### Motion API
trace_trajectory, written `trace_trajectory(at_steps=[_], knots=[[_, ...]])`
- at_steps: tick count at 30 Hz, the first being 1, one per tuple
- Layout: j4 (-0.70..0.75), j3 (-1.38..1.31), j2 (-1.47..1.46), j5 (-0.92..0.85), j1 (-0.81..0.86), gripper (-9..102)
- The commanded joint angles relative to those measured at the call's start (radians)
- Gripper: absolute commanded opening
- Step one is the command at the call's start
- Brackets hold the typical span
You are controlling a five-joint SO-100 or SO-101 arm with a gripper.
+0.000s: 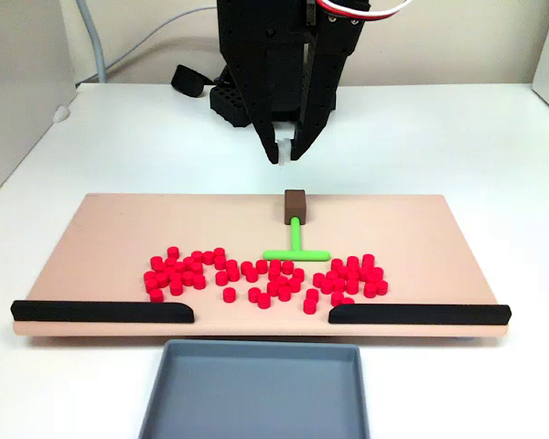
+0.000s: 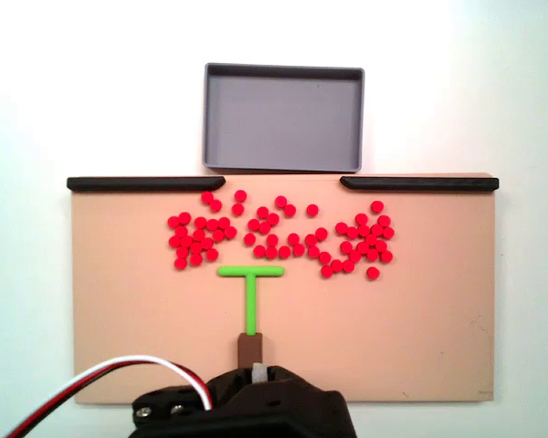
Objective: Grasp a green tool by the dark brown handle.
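While red cylinders (image 1: 256,274) crowd green tool (image 1: 296,245).

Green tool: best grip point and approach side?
Grip the dark brown handle, the block capping the stem end of the green tool nearest the arm. Come straight down from above; the gripper hangs just behind it, fingers closed. Red cylinders crowd the crossbar end.

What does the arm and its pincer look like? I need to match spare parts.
The arm is matte black plastic, blocky. Its pincer has two tapering black fingers with pale, whitish tips. Red, white and black wires loop from its upper body.
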Motion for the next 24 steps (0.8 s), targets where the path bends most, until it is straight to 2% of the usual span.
trace_trajectory(at_steps=[1,24], knots=[[-0.011,-0.003,-0.005,-0.006,0.005,1],[-0.034,0.002,-0.025,-0.008,0.006,7]])
